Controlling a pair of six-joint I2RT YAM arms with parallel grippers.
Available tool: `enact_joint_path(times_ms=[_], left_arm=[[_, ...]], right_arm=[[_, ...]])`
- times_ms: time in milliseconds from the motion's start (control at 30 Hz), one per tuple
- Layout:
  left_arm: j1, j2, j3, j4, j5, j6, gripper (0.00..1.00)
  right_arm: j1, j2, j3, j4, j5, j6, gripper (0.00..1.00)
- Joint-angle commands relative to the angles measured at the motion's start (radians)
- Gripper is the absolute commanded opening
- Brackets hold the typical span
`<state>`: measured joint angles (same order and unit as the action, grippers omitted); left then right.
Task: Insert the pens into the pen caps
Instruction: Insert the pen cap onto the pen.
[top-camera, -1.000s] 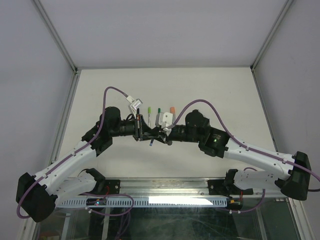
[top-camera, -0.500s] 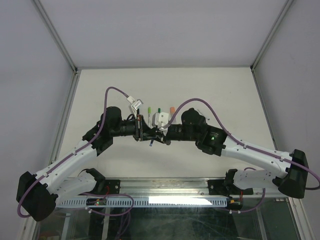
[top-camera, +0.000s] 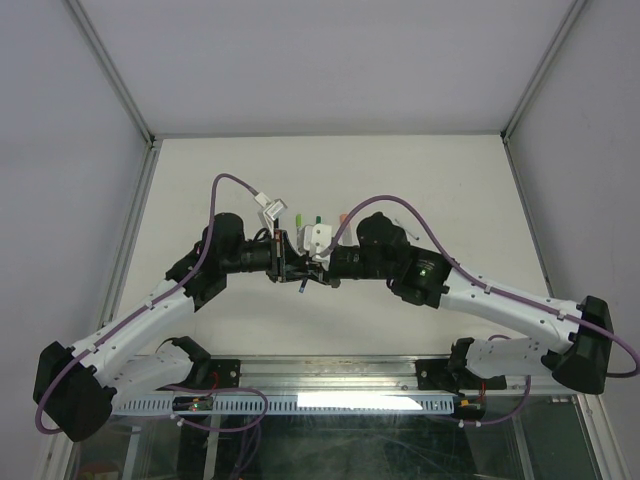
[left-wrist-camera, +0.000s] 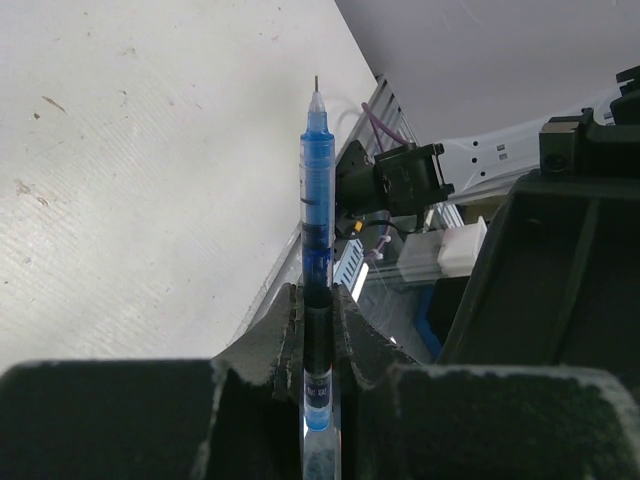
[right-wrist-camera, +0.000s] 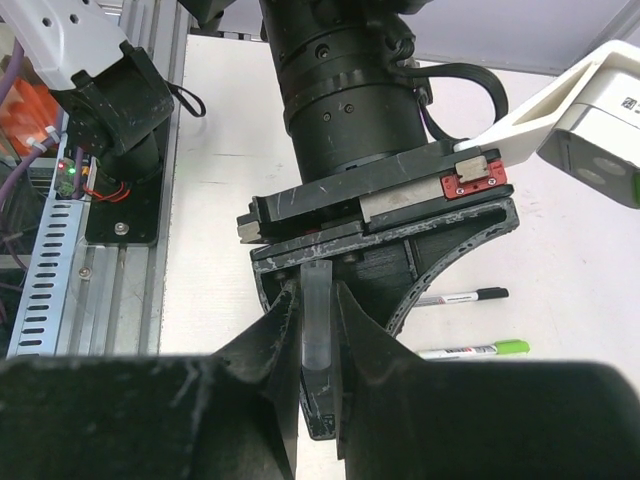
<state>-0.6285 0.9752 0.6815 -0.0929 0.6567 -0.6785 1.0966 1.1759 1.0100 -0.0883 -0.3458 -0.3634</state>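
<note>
In the left wrist view a blue pen (left-wrist-camera: 317, 190) stands uncapped between the fingers of my left gripper (left-wrist-camera: 318, 300), which is shut on its barrel, its fine tip pointing away from the wrist. My right gripper (right-wrist-camera: 316, 300) is shut on a clear pen cap (right-wrist-camera: 316, 320), whose open end faces the left gripper's body just ahead. From above, the left gripper (top-camera: 290, 262) and right gripper (top-camera: 322, 268) meet nose to nose over the table's middle, with the pen's blue end (top-camera: 300, 289) poking out below them.
Capped markers lie on the table just behind the grippers: a lime-green-capped one (top-camera: 298, 218), a dark-green-capped one (top-camera: 317, 217) and an orange-capped one (top-camera: 343, 216) half hidden by the right arm. The right wrist view shows a black-capped marker (right-wrist-camera: 465, 297) and the lime one (right-wrist-camera: 475, 349).
My right arm has slid left, bringing its gripper closer to the left gripper and covering more of the orange-capped marker. The left arm has stayed put.
</note>
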Motion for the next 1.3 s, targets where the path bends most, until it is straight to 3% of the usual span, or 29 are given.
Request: enact_joint_path(times_ms=[0, 833, 1033, 1267], left_arm=[[-0.014, -0.007, 0.039, 0.059, 0.031, 0.011, 0.0], [-0.02, -0.003, 0.055, 0.058, 0.027, 0.013, 0.0], [-0.02, -0.006, 0.049, 0.058, 0.022, 0.012, 0.0], [-0.02, -0.014, 0.033, 0.056, 0.009, 0.01, 0.0]], right_arm=[[0.004, 0.028, 0.042, -0.033, 0.003, -0.026, 0.16], [0.019, 0.088, 0.07, -0.098, 0.045, -0.07, 0.21], [0.023, 0.091, 0.082, -0.113, 0.07, -0.078, 0.1], [0.025, 0.009, 0.047, -0.072, 0.086, -0.043, 0.06]])
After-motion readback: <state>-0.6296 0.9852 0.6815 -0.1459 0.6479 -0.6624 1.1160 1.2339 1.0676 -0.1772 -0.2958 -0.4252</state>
